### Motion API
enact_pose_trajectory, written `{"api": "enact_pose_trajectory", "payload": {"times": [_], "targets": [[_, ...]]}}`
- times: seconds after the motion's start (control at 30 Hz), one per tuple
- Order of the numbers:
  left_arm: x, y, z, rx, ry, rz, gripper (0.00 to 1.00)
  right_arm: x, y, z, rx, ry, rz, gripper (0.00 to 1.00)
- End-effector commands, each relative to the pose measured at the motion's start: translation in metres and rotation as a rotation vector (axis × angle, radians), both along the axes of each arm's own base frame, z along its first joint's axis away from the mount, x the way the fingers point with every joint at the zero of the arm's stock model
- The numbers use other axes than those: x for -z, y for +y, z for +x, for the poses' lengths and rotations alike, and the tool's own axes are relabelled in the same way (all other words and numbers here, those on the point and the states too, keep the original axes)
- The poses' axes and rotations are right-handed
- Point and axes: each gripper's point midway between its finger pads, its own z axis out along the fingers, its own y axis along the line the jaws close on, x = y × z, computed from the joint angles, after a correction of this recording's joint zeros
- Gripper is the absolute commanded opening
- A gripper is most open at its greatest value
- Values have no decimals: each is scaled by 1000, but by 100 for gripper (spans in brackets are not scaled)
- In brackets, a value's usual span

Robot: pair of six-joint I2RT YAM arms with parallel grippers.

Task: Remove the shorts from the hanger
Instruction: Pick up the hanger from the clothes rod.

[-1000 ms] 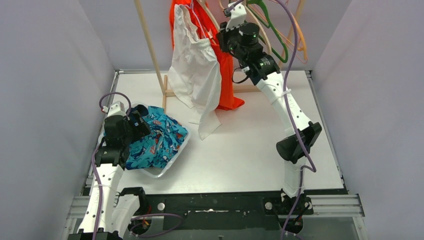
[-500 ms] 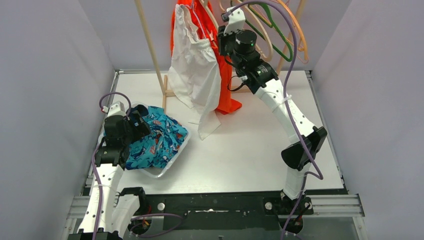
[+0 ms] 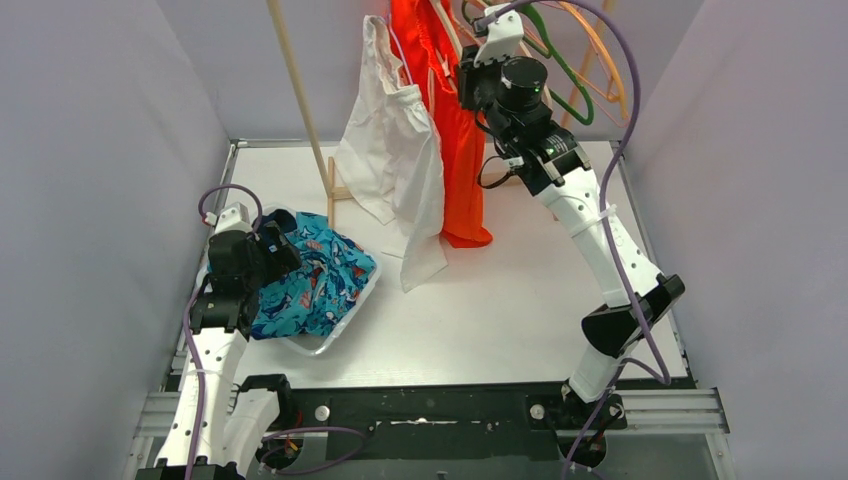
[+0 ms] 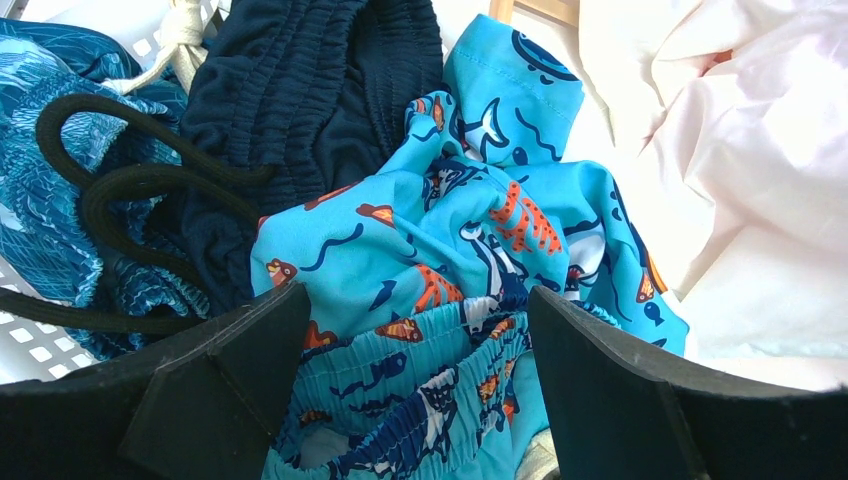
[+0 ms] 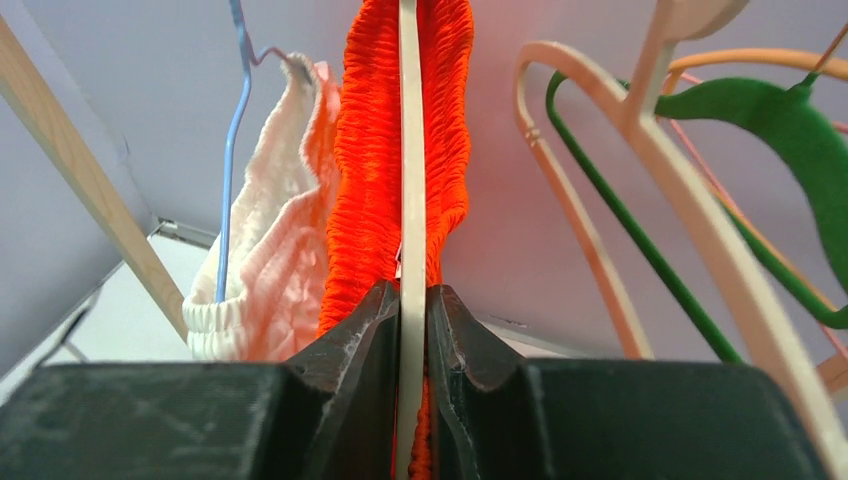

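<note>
Bright orange shorts hang high at the back on a cream hanger, whose thin bar runs through their ribbed waistband. My right gripper is shut on that hanger bar just under the waistband; in the top view it sits right beside the orange cloth. My left gripper is open above teal shark-print shorts that lie in a white basket, with nothing between its fingers. Navy shorts and blue patterned shorts lie in the same basket.
A white garment hangs on a blue wire hanger left of the orange shorts. A slanted wooden rack pole stands behind the basket. Empty green and cream hangers hang to the right.
The right arm has swung to the right with the hanger, pulling the orange shorts out from behind the white garment. The left arm has not moved.
</note>
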Motion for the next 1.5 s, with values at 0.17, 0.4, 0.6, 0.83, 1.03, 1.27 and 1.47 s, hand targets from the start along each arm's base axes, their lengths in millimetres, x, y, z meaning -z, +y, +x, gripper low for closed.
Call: {"api": "enact_pose_trajectory", "payload": {"times": [0.17,0.4,0.6,0.83,1.03,1.27,1.47], "targets": [[-19,-3,5,23,-64,7,80,-115,-39,-42,38,-258,195,0],[-19,-4,5,29,-65,4,80,-50,-45,-50,36,-83,101,0],[-25,-6,4,42,-83,3,81,-11,-53,-74,5,30,64,0],[-56,-18,-3,52,-183,-93,88,50,-90,-135,31,165,84,0],[-127,-50,-7,141,-326,-288,91,106,-111,-201,-32,292,117,0],[-150,-96,-7,373,-280,-425,91,154,-116,-253,-116,431,163,0],[-152,-147,-9,480,-223,-405,90,179,-105,-276,-232,503,133,0]]}}
